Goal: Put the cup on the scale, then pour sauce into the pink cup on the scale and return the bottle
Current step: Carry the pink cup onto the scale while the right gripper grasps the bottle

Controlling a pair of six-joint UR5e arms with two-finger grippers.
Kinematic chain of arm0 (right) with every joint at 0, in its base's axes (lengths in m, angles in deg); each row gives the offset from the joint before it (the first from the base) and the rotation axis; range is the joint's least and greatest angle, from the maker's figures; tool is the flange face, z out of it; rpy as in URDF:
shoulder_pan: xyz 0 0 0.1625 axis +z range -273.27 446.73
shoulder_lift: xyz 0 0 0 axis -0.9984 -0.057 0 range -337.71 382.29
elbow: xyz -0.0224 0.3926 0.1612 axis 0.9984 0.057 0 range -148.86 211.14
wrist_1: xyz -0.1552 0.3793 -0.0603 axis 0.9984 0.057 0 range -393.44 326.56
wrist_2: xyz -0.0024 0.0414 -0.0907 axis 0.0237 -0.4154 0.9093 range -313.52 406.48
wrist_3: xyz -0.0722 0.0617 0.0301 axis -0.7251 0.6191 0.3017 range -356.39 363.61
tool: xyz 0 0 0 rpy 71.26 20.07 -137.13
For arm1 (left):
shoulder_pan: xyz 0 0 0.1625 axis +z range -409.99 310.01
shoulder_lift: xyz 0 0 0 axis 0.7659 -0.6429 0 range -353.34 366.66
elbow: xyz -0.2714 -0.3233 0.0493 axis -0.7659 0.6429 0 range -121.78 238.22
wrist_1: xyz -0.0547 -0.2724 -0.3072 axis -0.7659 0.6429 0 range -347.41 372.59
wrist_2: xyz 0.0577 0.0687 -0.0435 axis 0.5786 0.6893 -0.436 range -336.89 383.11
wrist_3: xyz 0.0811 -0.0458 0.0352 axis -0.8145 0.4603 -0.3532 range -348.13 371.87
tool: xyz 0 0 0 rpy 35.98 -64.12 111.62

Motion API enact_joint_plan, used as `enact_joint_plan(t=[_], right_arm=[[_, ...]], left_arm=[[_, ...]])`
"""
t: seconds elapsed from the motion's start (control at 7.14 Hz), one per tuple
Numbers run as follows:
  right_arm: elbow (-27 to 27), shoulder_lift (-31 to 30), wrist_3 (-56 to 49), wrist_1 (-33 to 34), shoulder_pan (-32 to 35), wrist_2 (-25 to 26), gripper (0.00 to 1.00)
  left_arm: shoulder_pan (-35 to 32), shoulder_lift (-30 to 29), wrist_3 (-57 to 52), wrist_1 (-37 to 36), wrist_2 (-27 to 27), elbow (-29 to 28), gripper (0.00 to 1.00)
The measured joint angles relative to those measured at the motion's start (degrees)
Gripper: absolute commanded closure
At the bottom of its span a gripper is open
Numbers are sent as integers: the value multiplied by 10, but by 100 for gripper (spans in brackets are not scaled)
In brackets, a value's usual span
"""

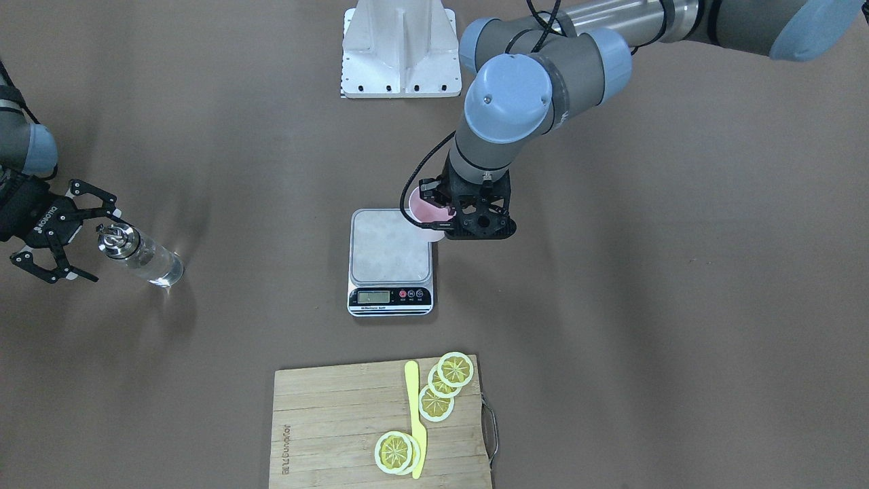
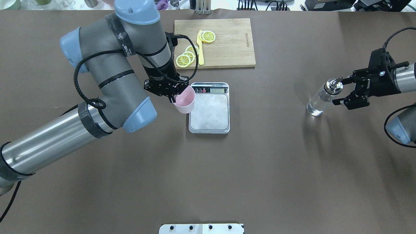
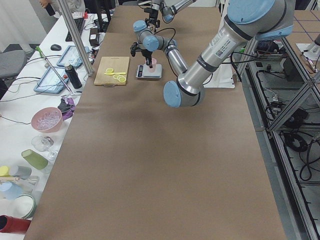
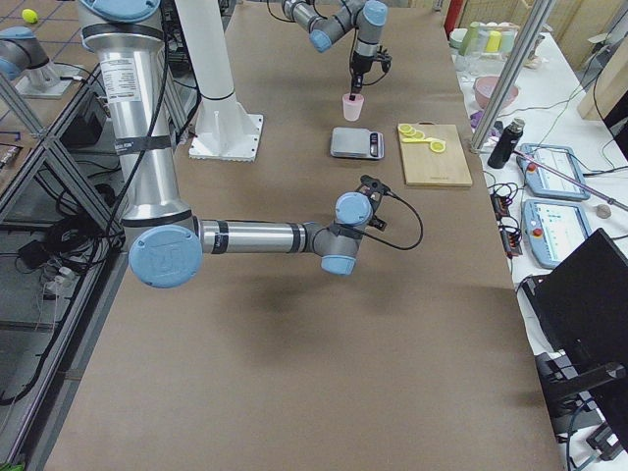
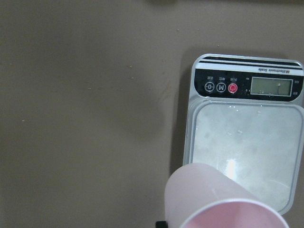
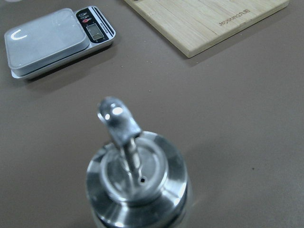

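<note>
Carrying the cup (image 2: 185,100) in over the scale (image 2: 209,113), centre of the overhead view.
The left gripper (image 2: 173,96) has its fingers pinched on the pink rim, and the cup hangs upright above the scale's left edge, not set down yet by the look of it. It wants to slide further right, over the bare middle, then lower flat before letting go, so nothing tips off the edge. Far right, the bottle (image 2: 320,100) stands on the table (image 2: 260,162), the right gripper (image 2: 342,90) spread wide either side of its top, not gripping.
</note>
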Motion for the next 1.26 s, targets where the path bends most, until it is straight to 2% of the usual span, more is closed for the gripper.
enact_joint_plan(t=[0.42,0.84,1.12,1.26], right_arm=[[11,5,30,-29,-21,19,0],[14,10,46,-36,-36,30,0],[15,13,65,-47,-43,32,22],[17,13,77,-57,-47,34,37]], left_arm=[[10,-32,21,20,9,-48,99],[19,-39,56,60,12,-79,97],[25,-38,62,63,22,-85,94],[26,-38,64,63,24,-84,82]])
